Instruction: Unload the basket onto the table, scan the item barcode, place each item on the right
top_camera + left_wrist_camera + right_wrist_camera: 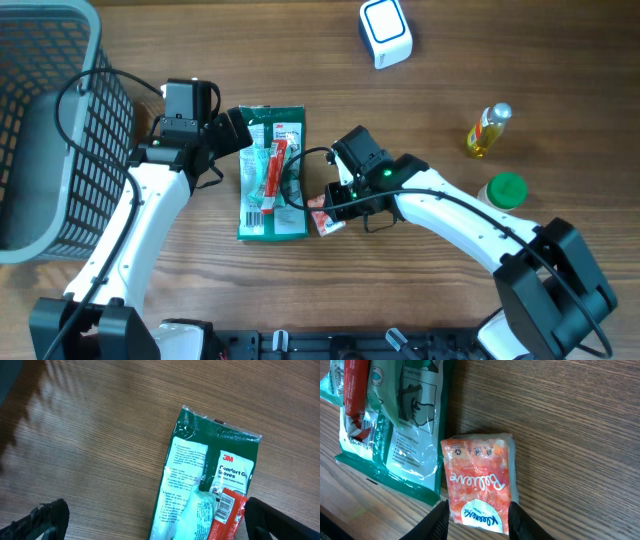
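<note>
- Wooden table (450, 70); the landmark is the green glove packet (272, 170).
- The tissue pack (479, 480) lies just right of the packet, its long axis at a slant to it.
- My right gripper (480, 522) hovers over the pack's near end.
- My left gripper (157, 522) hangs open over the packet.
- The white device (385, 32), probably the scanner, sits beyond the packet on my right arm's side.

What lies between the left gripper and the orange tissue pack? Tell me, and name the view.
The green glove packet, with a red sachet on it, seen overhead.

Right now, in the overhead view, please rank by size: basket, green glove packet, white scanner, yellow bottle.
1. basket
2. green glove packet
3. white scanner
4. yellow bottle (similar length to the scanner, but slimmer)
</note>
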`<state>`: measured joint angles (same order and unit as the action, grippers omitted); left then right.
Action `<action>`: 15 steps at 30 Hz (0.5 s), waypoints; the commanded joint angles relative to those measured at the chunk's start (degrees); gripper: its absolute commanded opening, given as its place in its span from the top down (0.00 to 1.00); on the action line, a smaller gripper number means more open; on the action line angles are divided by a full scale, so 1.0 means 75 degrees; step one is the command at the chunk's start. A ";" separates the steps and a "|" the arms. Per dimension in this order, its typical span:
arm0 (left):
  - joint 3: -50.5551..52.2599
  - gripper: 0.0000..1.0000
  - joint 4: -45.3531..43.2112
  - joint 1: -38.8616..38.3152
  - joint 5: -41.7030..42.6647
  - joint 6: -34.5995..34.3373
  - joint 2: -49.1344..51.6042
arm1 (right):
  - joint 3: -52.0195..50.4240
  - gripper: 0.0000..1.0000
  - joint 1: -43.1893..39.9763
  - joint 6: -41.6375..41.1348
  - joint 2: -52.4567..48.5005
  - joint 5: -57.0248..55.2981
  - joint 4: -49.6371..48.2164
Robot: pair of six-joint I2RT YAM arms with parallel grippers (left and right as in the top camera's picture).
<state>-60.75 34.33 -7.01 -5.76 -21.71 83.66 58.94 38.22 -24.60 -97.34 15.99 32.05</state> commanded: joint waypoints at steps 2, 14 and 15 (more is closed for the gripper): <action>-0.0085 0.00 -0.0006 0.0015 -0.0044 0.0064 -0.0052 | -0.0064 0.64 0.0026 -0.0758 -0.0044 -0.0152 0.0032; -0.0087 0.17 -0.0446 0.0015 0.0603 0.0070 -0.0055 | -0.0618 0.64 0.0032 -0.1600 -0.0044 -0.0117 -0.0475; -0.0087 0.63 -0.0405 0.0015 0.0836 0.0067 -0.0055 | -0.0618 0.64 0.0032 -0.1600 -0.0044 -0.0117 -0.0475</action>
<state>-60.75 30.63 -7.01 -4.21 -21.67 83.68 54.54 38.22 -35.75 -97.34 15.99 28.67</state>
